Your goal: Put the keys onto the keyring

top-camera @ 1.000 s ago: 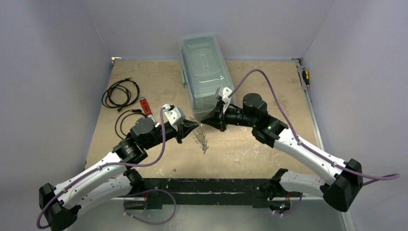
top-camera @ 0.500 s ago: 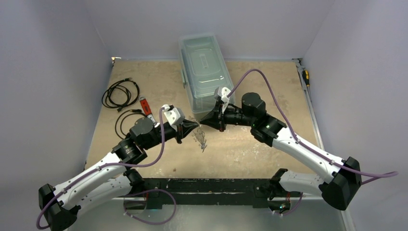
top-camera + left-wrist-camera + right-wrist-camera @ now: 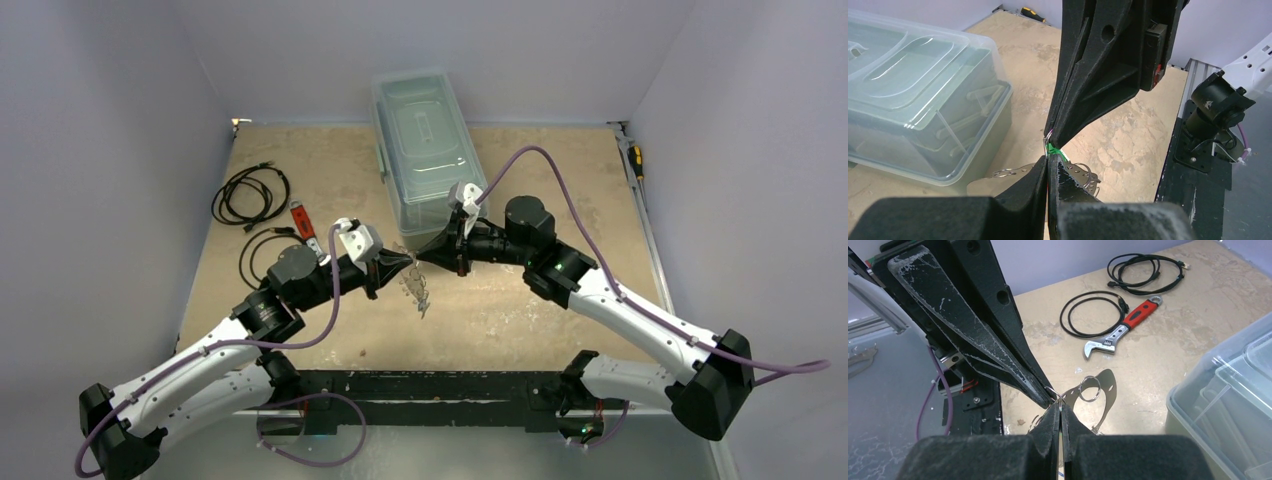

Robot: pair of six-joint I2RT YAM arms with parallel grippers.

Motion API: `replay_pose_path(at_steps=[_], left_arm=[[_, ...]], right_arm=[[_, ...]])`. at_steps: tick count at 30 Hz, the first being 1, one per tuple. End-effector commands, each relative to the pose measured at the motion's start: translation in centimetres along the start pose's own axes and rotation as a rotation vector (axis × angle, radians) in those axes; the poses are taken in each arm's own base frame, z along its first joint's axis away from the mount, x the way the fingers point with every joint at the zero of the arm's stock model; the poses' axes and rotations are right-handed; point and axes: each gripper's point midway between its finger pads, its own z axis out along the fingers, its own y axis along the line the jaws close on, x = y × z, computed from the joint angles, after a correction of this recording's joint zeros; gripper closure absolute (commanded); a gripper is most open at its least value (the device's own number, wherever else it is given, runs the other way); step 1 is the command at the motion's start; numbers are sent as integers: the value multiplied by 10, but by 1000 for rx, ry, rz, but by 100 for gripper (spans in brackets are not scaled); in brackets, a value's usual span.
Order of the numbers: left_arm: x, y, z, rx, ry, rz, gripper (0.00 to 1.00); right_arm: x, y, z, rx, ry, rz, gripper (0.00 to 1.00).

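Mid-table (image 3: 560, 180): left pincer (image 3: 1048, 162) grips key (image 3: 1053, 150), right pincer (image 3: 1060, 407) keyring (image 3: 1102, 390).

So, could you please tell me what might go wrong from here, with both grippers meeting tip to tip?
1. The left gripper pinches the tiny green-headed metal key only at its very tips; a slight slip could drop it.
2. The right gripper seems to hold a small wire ring just as narrowly, while the silvery oval keyring dangles below; its swing might tug the ring free.
3. The clear plastic lidded box stands close beside the right gripper and could get bumped.
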Motion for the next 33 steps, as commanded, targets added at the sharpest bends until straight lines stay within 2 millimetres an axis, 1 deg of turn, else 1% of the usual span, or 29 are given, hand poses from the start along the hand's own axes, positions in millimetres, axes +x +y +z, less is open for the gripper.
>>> replay_pose_path(at_steps=[1, 8, 13, 19, 28, 33], left_arm=[[-42, -7, -3, 37, -120, 51, 100], [-44, -9, -5, 44, -129, 53, 100], [-47, -15, -6, 79, -139, 63, 100], [-48, -18, -8, 91, -145, 71, 100], [-54, -15, -9, 74, -167, 70, 100], [-55, -13, -9, 63, -170, 68, 100]], right_arm=[[-9, -1, -1, 17, -39, -10, 100], [-11, -4, -6, 52, -53, -2, 100], [-15, -3, -8, 58, -64, 11, 100], [-18, -2, -11, 64, -70, 22, 100], [-8, 6, -8, 9, -40, 34, 100], [-1, 5, -4, -3, -16, 52, 100]])
